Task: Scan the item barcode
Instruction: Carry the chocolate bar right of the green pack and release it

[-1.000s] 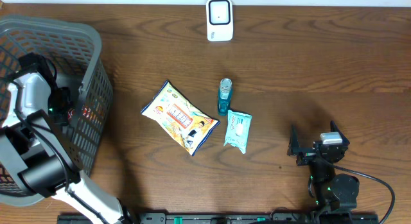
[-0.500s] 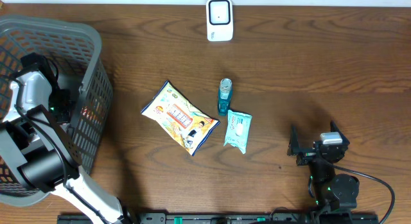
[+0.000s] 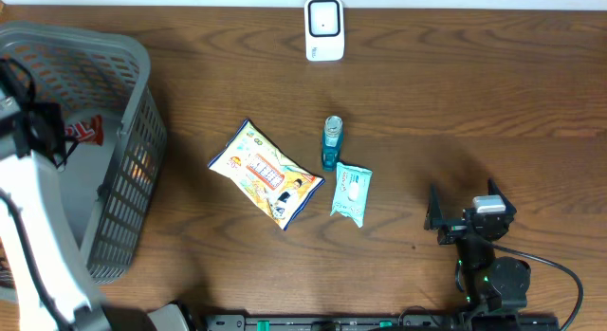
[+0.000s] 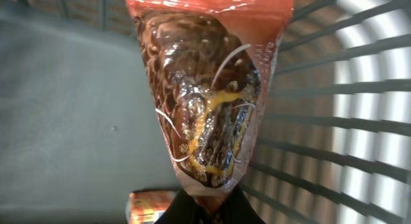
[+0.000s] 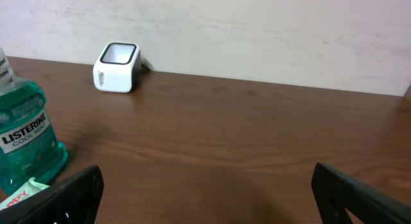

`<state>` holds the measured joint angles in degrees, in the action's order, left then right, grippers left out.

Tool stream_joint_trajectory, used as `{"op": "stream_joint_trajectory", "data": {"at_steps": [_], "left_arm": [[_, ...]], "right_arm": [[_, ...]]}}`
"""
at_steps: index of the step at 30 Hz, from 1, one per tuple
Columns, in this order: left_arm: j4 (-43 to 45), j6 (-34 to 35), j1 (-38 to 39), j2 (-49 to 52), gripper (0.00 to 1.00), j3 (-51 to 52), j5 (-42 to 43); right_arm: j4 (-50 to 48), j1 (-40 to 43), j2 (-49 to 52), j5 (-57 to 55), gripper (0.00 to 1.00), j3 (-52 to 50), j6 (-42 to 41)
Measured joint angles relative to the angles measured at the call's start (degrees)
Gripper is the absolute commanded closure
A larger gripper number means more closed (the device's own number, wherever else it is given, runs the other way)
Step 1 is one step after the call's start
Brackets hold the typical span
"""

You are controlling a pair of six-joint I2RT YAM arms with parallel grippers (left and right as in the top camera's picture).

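In the left wrist view my left gripper (image 4: 207,206) is shut on the bottom seam of a red snack packet (image 4: 205,89) with a brown and yellow print. The packet hangs inside the grey basket (image 4: 334,121), above its floor. From overhead the raised left arm covers much of the basket (image 3: 133,179), with a bit of the red packet (image 3: 83,132) showing. The white barcode scanner (image 3: 323,28) stands at the table's far edge, also visible as the scanner (image 5: 117,67) in the right wrist view. My right gripper (image 3: 471,215) rests open and empty at the near right.
A yellow snack bag (image 3: 265,174), a blue Listerine bottle (image 3: 332,142) and a teal wipes pack (image 3: 351,193) lie mid-table. An orange box (image 4: 149,208) sits on the basket floor below the packet. Basket bars stand close on the right of the held packet.
My left gripper closed on the red packet down in the basket and has lifted it, the arm rising toward the overhead camera. The right arm has not moved.
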<state>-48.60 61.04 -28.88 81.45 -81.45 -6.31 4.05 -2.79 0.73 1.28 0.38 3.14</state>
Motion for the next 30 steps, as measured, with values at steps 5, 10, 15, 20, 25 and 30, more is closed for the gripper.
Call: {"op": "stream_joint_trajectory", "data": {"at_steps": [5,10,15,20,25,30], "left_arm": [[0.00,-0.13,0.31,-10.36,0.93,0.00,1.40],[0.00,-0.48,4.26,-18.60,0.93,0.00,3.17],[-0.04,-0.46,12.74,-21.53,0.93,0.00,6.40],[1.11,-0.70,25.66,-20.44,0.93,0.00,7.89],[5.92,-1.46,39.93,-15.76,0.93,0.00,8.94],[12.37,-7.67,51.25,-10.32,0.93,0.00,8.96]], "right_arm": [[-0.02,0.00,0.00,-0.02,0.01,0.00,0.00],[0.00,0.00,0.00,0.00,0.01,0.00,0.00],[0.00,0.00,0.00,0.00,0.01,0.00,0.00],[-0.02,-0.02,0.00,0.00,0.01,0.00,0.00],[0.00,0.00,0.02,0.00,0.01,0.00,0.00],[0.00,-0.02,0.00,0.00,0.01,0.00,0.00]]}}
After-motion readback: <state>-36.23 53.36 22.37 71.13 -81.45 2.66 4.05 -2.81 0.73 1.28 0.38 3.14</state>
